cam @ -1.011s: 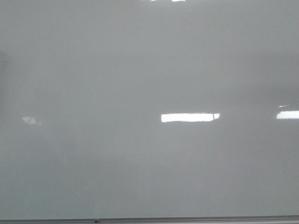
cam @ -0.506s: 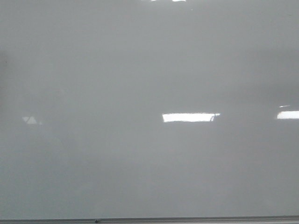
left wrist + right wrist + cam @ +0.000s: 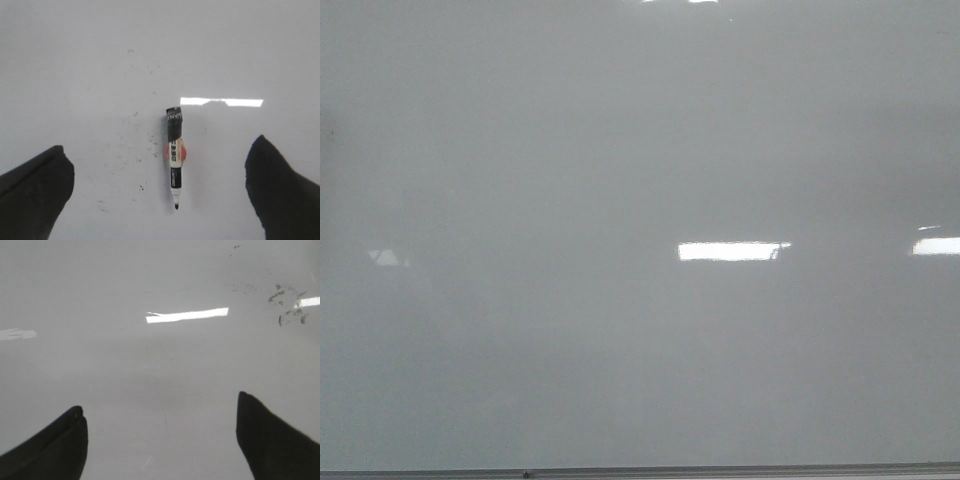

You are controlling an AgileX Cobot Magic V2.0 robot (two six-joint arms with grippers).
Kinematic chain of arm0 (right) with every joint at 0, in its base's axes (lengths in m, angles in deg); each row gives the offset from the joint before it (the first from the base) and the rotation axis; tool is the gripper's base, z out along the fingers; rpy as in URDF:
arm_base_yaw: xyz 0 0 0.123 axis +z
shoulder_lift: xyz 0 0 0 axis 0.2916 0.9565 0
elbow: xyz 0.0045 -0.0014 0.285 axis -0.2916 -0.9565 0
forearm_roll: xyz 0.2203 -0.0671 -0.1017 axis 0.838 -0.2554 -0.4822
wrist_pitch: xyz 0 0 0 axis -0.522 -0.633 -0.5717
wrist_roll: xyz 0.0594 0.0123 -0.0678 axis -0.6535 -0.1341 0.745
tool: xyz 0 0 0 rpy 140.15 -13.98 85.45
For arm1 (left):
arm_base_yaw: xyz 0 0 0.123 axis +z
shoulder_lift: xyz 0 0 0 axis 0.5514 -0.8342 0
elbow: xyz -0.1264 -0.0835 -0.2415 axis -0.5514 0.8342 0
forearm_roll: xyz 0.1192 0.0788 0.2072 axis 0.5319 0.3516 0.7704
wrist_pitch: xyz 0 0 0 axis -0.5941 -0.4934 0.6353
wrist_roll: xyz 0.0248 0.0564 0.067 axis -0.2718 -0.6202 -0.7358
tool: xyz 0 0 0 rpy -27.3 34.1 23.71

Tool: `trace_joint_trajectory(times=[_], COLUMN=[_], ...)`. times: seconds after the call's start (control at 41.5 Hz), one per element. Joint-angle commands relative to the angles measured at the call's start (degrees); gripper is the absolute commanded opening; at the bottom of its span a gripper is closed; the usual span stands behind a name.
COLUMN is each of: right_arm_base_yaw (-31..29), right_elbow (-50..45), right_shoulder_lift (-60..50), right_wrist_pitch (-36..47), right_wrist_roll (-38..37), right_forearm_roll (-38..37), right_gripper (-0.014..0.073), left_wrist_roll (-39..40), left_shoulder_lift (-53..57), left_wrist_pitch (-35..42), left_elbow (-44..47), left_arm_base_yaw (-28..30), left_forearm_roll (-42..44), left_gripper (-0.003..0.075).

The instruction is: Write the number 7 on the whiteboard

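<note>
Left gripper (image 3: pixel 157 195) spread wide, nothing held; marker (image 3: pixel 174 159) flat on whiteboard (image 3: pixel 75 75), tip at 6 o'clock. Right gripper (image 3: pixel 162 440) spread wide, nothing held.

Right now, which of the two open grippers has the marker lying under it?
The left gripper: a marker lies on the whiteboard between its fingers. The right gripper faces bare board.

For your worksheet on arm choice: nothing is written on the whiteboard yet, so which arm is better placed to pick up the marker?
Left. The marker lies on the whiteboard between the open left gripper. The open right gripper has only bare board below.
</note>
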Motion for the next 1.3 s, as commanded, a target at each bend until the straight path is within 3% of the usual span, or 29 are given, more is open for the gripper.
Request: trace_joint_trajectory(times=[0.0, 0.313, 0.626, 0.795, 1.108, 1.276], right_arm_base_yaw=[0.17, 0.17, 0.17, 0.17, 0.17, 0.17], right_elbow=[2.03, 2.03, 2.03, 2.03, 2.03, 2.03], right_shoulder_lift=[0.9, 0.9, 0.9, 0.9, 0.9, 0.9], right_wrist_pitch=[4.06, 4.06, 4.06, 4.06, 4.06, 4.11], right_wrist_roll=[0.16, 0.16, 0.16, 0.16, 0.16, 0.16], right_forearm_roll=[-0.29, -0.29, -0.29, -0.29, -0.29, -0.29], right_gripper=[0.0633, 0.0633, 0.0633, 0.0633, 0.0633, 0.0633], left_wrist_roll=[0.3, 0.02, -0.04, -0.04, -0.04, -0.04], left_shoulder_lift=[-7.17, -33.05, -49.41, -56.93, -63.41, -64.64], left_wrist_pitch=[3.37, 1.86, 15.61, 24.57, 33.82, 35.57], left_elbow=[-1.83, -6.77, -9.78, -11.75, -12.8, -12.8], left_arm_base_yaw=[0.08, -0.13, -4.26, -5.68, -5.16, -5.16], left_forearm_roll=[-0.35, -3.45, -2.83, 2.04, 2.36, 2.36], left_gripper=[0.0669, 0.0669, 0.0669, 0.0669, 0.0667, 0.0551])
